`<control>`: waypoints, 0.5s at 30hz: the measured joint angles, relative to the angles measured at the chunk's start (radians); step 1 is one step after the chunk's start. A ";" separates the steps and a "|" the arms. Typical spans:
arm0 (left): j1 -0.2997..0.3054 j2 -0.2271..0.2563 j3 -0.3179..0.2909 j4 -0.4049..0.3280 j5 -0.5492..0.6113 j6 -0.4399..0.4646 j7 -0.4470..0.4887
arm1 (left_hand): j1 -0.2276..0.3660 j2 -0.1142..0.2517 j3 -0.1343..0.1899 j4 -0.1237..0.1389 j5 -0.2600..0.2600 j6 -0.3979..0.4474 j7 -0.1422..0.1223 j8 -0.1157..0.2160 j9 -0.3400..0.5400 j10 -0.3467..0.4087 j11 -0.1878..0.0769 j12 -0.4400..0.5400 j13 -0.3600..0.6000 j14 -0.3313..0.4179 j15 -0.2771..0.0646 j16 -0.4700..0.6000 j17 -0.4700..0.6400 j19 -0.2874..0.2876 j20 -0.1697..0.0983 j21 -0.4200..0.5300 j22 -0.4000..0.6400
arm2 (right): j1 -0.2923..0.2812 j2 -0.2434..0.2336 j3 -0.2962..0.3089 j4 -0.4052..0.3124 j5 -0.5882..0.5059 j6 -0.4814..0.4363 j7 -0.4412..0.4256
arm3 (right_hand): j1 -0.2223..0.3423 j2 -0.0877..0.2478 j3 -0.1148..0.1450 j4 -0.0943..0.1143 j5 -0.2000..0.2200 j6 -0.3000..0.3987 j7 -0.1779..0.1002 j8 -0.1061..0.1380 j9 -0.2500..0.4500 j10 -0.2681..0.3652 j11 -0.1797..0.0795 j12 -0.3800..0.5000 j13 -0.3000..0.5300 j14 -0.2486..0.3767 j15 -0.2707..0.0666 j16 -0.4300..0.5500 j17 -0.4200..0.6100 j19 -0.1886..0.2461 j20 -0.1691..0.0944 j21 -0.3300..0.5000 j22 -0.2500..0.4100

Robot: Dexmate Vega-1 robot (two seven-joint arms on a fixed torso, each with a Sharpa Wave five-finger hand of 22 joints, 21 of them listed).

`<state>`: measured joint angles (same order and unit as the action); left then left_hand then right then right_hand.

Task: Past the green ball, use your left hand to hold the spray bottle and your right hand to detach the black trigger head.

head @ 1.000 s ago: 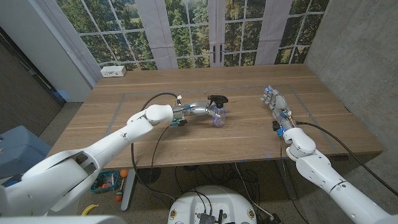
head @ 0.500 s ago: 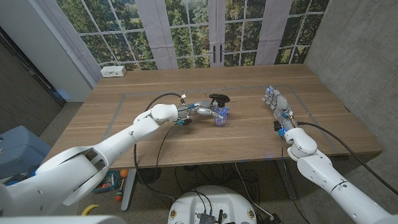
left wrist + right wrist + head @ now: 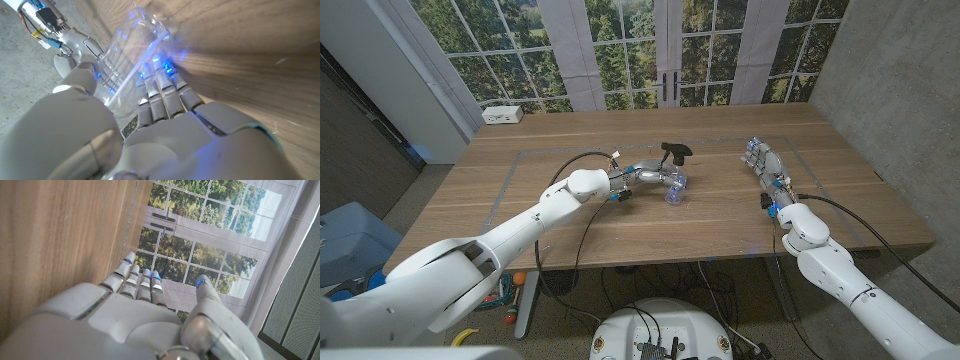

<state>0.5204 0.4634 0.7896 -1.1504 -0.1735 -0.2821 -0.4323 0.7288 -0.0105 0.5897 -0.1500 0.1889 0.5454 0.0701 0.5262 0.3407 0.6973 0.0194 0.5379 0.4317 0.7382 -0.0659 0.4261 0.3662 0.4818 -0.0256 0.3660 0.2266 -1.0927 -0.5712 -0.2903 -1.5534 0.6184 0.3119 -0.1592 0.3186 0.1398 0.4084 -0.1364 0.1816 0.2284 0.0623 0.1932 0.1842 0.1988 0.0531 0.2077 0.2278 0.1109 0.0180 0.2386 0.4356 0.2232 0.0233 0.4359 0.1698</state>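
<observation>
Gripping the clear spray bottle (image 3: 674,187) near the middle of the wooden table (image 3: 720,220), the left hand (image 3: 650,177) has its fingers (image 3: 162,95) wrapped around the body; the black trigger head (image 3: 674,151) stands up above the hand. The right hand (image 3: 763,162) stands well apart toward the table's right side, holding nothing, fingers extended side by side with the thumb set apart.

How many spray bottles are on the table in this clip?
1. The clear spray bottle with its black trigger head is near the table's middle, gripped by the left hand. The right hand waits apart, toward the table's right side.
</observation>
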 measured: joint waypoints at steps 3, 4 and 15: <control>0.003 0.003 -0.002 -0.015 0.014 0.003 0.027 | 0.000 0.000 0.000 0.000 0.004 0.002 0.002 0.018 0.041 0.001 0.001 0.044 0.001 0.016 -0.002 0.015 0.054 0.005 -0.005 0.035 0.019 | 0.002 0.000 -0.001 0.001 -0.001 0.000 0.000 | 0.000 0.000 0.000 0.000 0.000 0.000 0.000 0.000 0.000 0.000 0.000 0.000 0.000 0.000 0.000 0.000 0.000 0.000 0.000 0.000 0.000; 0.003 0.004 -0.002 -0.017 0.014 0.003 0.027 | 0.000 0.000 -0.003 0.003 0.008 -0.005 -0.005 0.024 0.056 -0.007 -0.006 0.062 0.004 0.016 -0.002 0.015 0.071 0.005 -0.005 0.047 0.026 | 0.002 0.000 -0.001 0.001 -0.001 0.000 0.000 | 0.000 0.000 0.000 0.000 0.000 0.000 0.000 0.000 0.000 0.000 0.000 0.000 0.000 0.000 0.000 0.000 0.000 0.000 0.000 0.000 0.000; 0.007 0.026 -0.011 -0.083 0.108 0.001 0.151 | 0.000 0.000 -0.026 0.026 0.016 -0.017 -0.017 0.059 0.126 -0.030 -0.028 0.090 0.012 0.016 -0.002 0.010 0.135 -0.001 -0.010 0.096 0.045 | 0.003 -0.009 -0.003 -0.017 -0.031 0.001 -0.011 | 0.000 0.000 0.002 -0.010 0.004 0.000 0.000 0.000 0.000 0.006 -0.006 0.007 0.000 0.035 0.008 0.017 0.000 0.021 0.006 0.000 0.000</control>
<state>0.5276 0.4897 0.7787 -1.2331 -0.0653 -0.2811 -0.2812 0.7287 -0.0106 0.5640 -0.1243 0.2049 0.5284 0.0535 0.5853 0.4670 0.6675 -0.0088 0.6277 0.4434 0.7542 -0.0679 0.4361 0.5015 0.4809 -0.0360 0.4622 0.2720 -1.0893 -0.5803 -0.2934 -1.5702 0.5877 0.3133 -0.1704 0.3186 0.1398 0.4100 -0.1463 0.1857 0.2288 0.0619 0.1932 0.1840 0.2050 0.0469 0.2150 0.2279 0.1459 0.0263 0.2552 0.4357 0.2441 0.0298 0.4359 0.1699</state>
